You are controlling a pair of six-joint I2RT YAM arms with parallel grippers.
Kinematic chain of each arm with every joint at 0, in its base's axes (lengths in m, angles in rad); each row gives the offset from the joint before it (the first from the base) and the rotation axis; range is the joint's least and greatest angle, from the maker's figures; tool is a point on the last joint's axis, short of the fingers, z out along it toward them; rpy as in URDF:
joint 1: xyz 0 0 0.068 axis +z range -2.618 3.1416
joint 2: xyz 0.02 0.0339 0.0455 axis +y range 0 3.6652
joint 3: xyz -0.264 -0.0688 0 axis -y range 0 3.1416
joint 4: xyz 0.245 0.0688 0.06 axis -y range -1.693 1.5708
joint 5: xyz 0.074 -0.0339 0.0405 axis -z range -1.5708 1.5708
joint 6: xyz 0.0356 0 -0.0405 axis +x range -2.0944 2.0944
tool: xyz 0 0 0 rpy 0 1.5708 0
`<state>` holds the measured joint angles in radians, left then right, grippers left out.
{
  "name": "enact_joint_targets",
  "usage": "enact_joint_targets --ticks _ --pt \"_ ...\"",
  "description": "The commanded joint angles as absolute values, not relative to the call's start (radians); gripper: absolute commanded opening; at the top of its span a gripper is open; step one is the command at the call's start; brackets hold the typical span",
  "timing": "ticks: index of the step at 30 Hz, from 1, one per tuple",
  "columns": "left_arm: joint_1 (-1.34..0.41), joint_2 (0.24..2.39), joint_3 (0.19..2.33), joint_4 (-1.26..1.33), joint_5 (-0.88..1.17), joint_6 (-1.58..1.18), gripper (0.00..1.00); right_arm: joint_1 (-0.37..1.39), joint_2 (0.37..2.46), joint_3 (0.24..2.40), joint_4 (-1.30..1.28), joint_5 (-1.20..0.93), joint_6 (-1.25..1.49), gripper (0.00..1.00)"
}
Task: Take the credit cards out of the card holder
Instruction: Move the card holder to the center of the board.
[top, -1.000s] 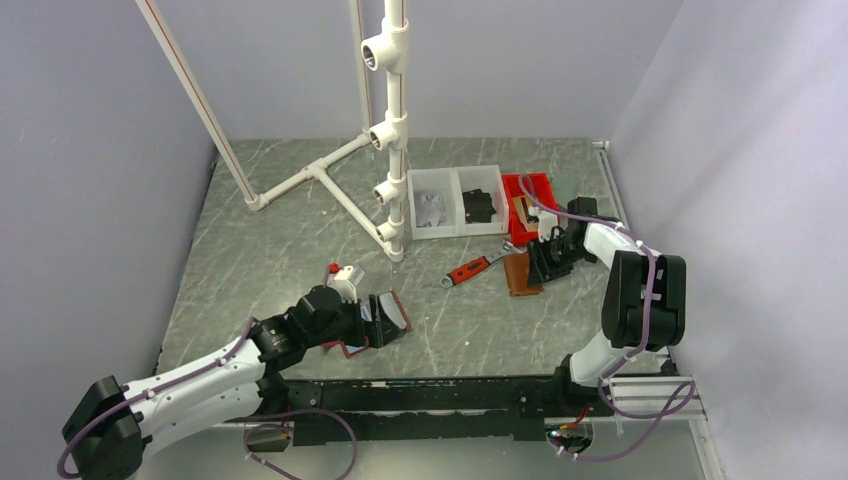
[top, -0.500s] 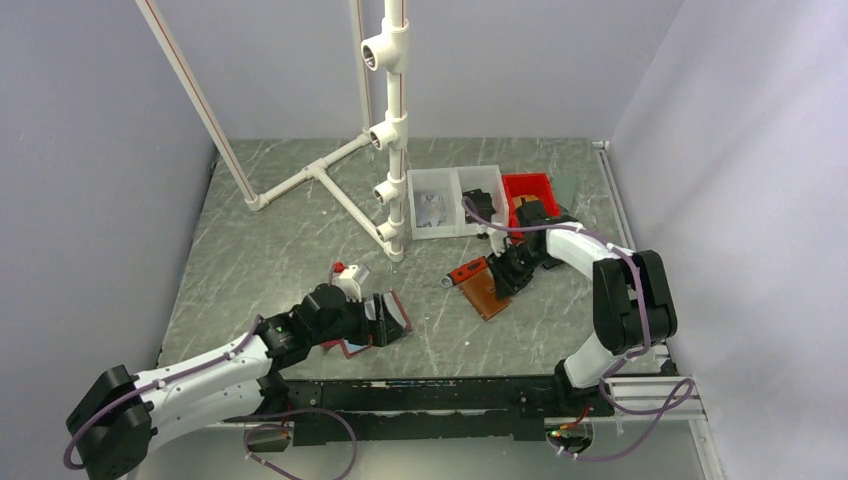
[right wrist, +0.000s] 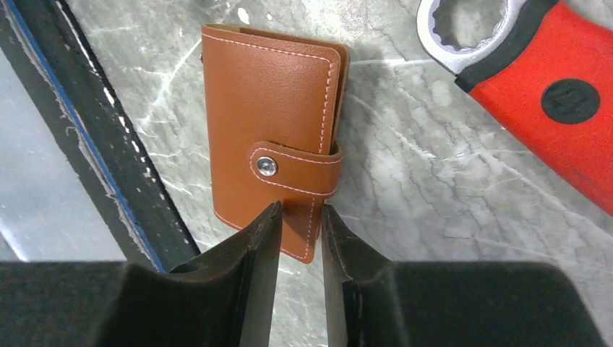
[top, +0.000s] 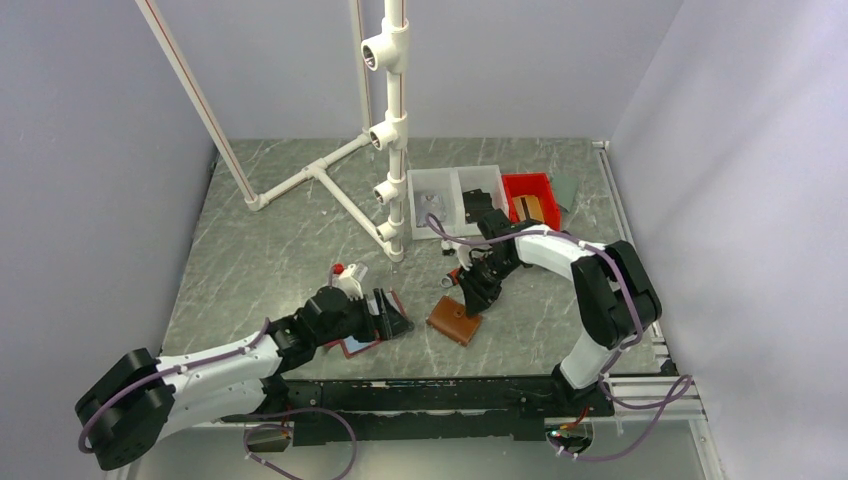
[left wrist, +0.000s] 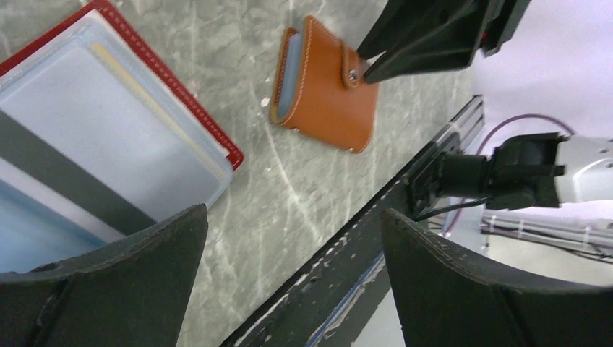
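Bright, even, soft-shadowed light; blurred near wrist-view edges.

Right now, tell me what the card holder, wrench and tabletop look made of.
The card holder looks like tan leather or imitation: fine grain, soft sheen, pale stitching; its snap stud looks metal. The wrench has a bright metal head and a red and black handle, probably plastic or rubber. The tabletop looks like smooth grey veined stone, possibly printed laminate.
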<state>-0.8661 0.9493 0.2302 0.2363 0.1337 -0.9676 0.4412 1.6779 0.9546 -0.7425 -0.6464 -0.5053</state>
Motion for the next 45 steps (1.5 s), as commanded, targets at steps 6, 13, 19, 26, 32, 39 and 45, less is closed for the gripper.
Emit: enact_joint_targets --ticks 6,13,19,26,32,39,45 --pt "-0.93 1.012 0.239 0.439 0.028 -1.113 0.91 0.372 1.571 0.971 -0.78 -0.728 -0.535 0.41" --pt "-1.073 1.161 0.315 0.429 -0.109 -1.258 0.88 0.327 1.491 0.986 -0.863 -0.747 -0.656 0.43" --pt "-1.286 1.3 0.464 0.205 -0.376 -1.463 0.87 0.294 1.42 0.971 -0.868 -0.766 -0.679 0.44" --pt "-1.335 1.416 0.632 -0.115 -0.474 -1.622 0.86 0.281 1.398 0.965 -0.873 -0.771 -0.689 0.45" --pt "-1.335 1.411 0.579 -0.038 -0.487 -1.669 0.86 0.277 1.392 0.962 -0.871 -0.769 -0.69 0.45" --pt "-1.335 1.412 0.528 0.018 -0.504 -1.74 0.84 0.277 1.401 0.962 -0.871 -0.767 -0.689 0.45" --pt "-1.335 1.408 0.493 0.062 -0.548 -1.808 0.8 0.278 1.404 0.961 -0.873 -0.772 -0.692 0.45"
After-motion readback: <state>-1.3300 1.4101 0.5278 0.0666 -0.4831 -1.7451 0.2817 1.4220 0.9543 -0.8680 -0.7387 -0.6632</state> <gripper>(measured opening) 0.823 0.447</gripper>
